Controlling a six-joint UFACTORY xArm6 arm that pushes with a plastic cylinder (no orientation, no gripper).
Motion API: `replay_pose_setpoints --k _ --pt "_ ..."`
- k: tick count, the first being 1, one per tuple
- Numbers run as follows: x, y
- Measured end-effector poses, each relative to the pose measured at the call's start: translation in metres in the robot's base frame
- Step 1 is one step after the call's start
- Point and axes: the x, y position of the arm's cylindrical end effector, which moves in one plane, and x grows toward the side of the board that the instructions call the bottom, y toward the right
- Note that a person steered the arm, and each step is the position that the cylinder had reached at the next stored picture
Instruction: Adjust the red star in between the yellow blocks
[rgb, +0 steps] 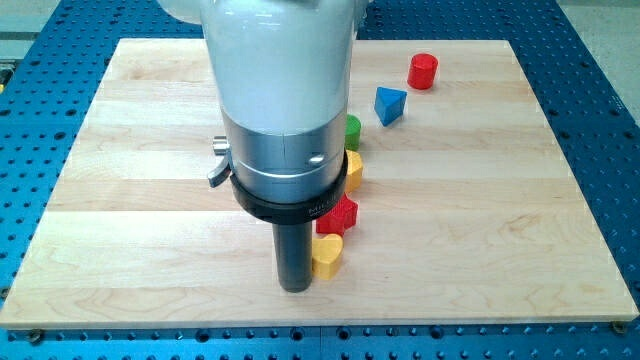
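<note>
My tip (294, 287) sat touching the yellow heart (327, 256) near the tabletop's (480, 230) bottom edge; no claw fitted, nothing held. Risk: nudging the heart.

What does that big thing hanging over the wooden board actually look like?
It is my arm's end: a glossy white cylinder, then a brushed silver metal band with a small screw hole, and a black ring bearing faint lettering. Below hangs a straight dark rod; my tip is its lower end. A small grey fitting sticks out on the view's left.
</note>
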Motion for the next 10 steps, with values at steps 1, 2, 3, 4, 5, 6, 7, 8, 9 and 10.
replay_pose_setpoints --k 1,2,3,4,5,6,7,8,9,10 --pt "0.0 0.008" --pt "0.001 0.02" --pt "-0.014 -0.029" --pt "-0.02 -0.072" --pt "-0.047 -0.09" --pt "-0.045 -0.084" --pt "-0.033 -0.048" --pt "-0.028 -0.022" --pt "-0.038 0.002" --pt "-0.05 0.018"
